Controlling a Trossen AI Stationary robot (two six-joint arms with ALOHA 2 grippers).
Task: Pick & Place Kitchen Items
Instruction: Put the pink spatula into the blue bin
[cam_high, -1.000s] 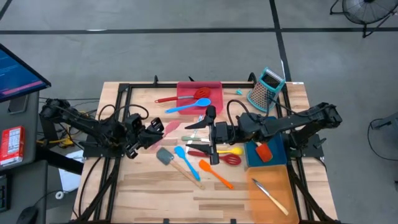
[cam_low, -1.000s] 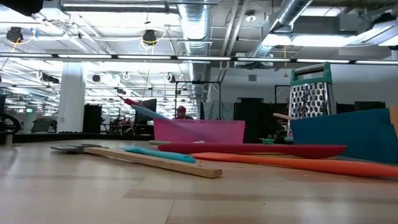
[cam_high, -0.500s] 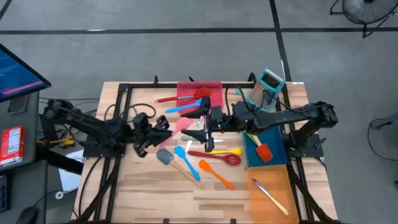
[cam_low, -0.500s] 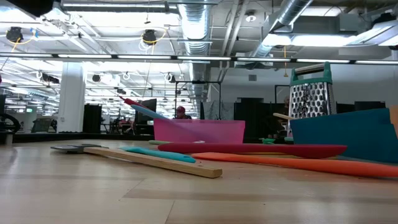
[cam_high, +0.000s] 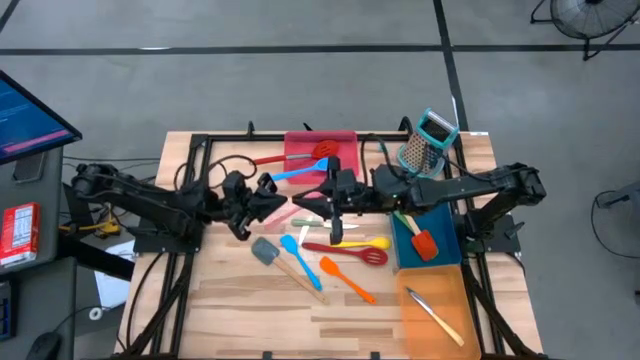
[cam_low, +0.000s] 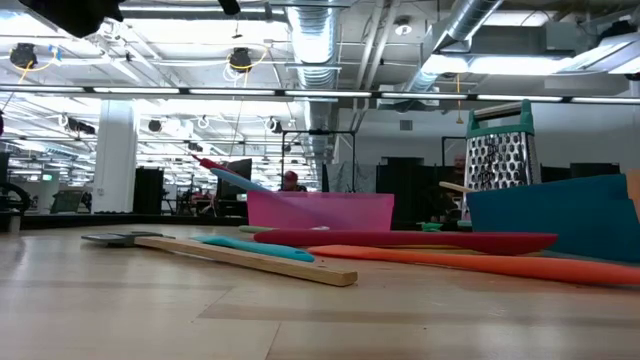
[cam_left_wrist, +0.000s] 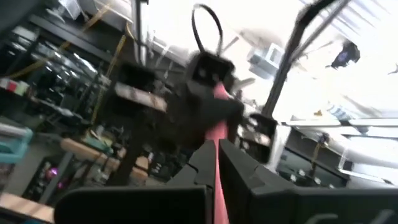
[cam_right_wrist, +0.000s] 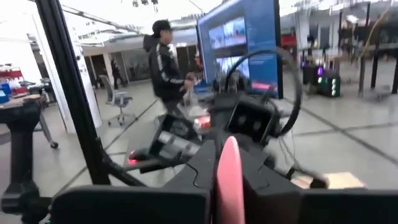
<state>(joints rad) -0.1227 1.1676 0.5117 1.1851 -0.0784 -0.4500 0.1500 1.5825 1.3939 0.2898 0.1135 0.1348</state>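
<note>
Both hands are clamped on the same pink spatula (cam_high: 297, 200), held in the air between them above the counter (cam_high: 240, 300) just in front of the red tray (cam_high: 345, 145): left hand (cam_high: 272, 197) on one end, right hand (cam_high: 322, 196) on the other. Risk as I see it: if neither lets go, the arms pull against each other and the spatula bends, slips or drops onto the loose utensils below. Red tray holds a blue spatula (cam_high: 305, 170) and a red spoon (cam_high: 295, 153); blue tray (cam_high: 448, 232) a red spatula (cam_high: 424, 244); orange tray (cam_high: 415, 315) a silver utensil (cam_high: 432, 312).
</note>
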